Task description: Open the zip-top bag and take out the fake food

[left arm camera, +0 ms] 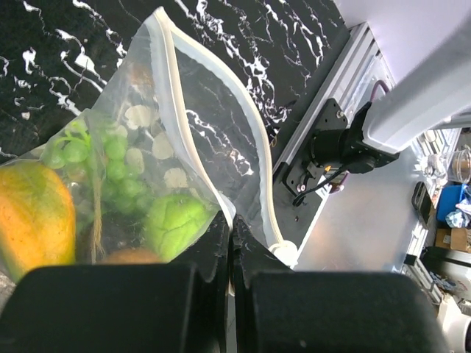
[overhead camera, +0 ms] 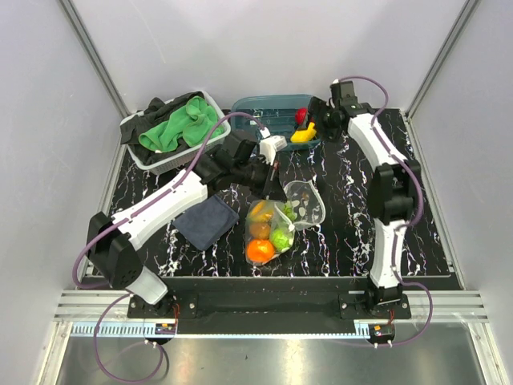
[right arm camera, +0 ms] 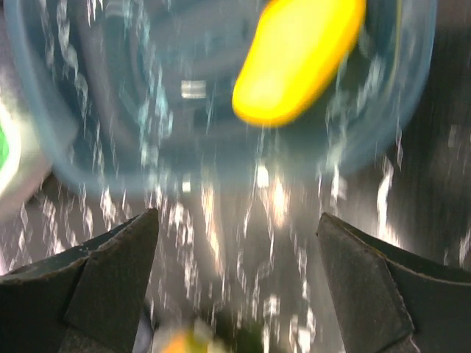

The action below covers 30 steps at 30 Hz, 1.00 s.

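Bag (overhead camera: pixel 276 223): clear pouch with white dots, lying mid-counter between the two arms; mouth gaping, zip strip parted.
Left gripper (left arm camera: pixel 229 234): fingers pressed together on one lip of the bag's mouth, just beside the zip strip; in the top view the rest of the bag spreads from it toward the arm bases.
Food in bag: grapes and orange-yellow fruit nearest the left gripper, then lime; orange (overhead camera: pixel 260 252) at the closed end.
Right gripper (right arm camera: pixel 235 279): fingers wide apart with nothing between them, at the tub's right end, well apart from the bag.
Tub (overhead camera: pixel 252 106): teal, at the counter's far edge; holds yellow piece (right arm camera: pixel 298 59) and red piece (overhead camera: pixel 301 115); the right wrist view is blurred.
Counter (overhead camera: pixel 345 233): black, veined white; dark cloth (overhead camera: pixel 207 220) just left of the bag.
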{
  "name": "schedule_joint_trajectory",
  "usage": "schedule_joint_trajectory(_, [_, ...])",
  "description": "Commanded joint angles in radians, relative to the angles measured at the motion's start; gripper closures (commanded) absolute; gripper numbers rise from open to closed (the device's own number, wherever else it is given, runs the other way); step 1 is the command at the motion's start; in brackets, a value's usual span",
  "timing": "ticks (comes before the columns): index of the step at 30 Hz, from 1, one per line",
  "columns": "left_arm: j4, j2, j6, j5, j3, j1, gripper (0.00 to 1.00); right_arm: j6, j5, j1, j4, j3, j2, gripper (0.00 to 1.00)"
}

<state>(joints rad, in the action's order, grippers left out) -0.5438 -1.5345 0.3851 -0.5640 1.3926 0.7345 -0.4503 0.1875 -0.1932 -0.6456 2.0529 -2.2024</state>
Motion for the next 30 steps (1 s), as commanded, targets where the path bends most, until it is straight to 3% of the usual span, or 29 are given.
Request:
schedule_joint_trajectory(1, [0.033,-0.015,0.027,-0.016,0.077,-0.006,1.0,-0.007,0.13,0.003,-0.008,-0.241,0.3,0.07])
schedule_joint_trajectory(2, [0.033,-0.016,0.031,-0.002,0.08,-0.006,1.0,-0.019,0.159,0.003,0.021,-0.366,0.347,0.1])
schedule_joint_trajectory(5, [0.035,-0.021,0.044,0.019,0.08,-0.006,1.0,-0.021,0.239,0.003,0.061,-0.53,0.505,0.21])
schedule_joint_trajectory(9, [0.041,-0.03,0.103,0.021,0.079,-0.004,1.0,0.019,0.276,0.0,-0.008,-0.672,0.738,0.37])
schedule_joint_trajectory(14, [0.058,-0.039,0.15,0.033,0.063,-0.003,1.0,0.073,0.358,-0.025,0.006,-0.854,0.914,0.61])
schedule_joint_trajectory(18, [0.071,-0.038,0.184,0.032,0.065,0.0,1.0,0.013,0.386,-0.08,0.099,-0.967,0.949,0.68])
schedule_joint_trajectory(23, [0.073,-0.029,0.202,0.049,0.052,0.0,1.0,-0.063,0.337,-0.233,0.167,-0.971,0.903,0.71])
schedule_joint_trajectory(27, [0.094,-0.032,0.222,0.05,0.055,0.003,1.0,-0.188,0.464,-0.241,0.371,-1.076,0.854,0.68])
schedule_joint_trajectory(30, [0.096,-0.049,0.227,0.05,0.074,0.005,1.0,-0.211,0.539,-0.241,0.431,-1.106,0.788,0.66])
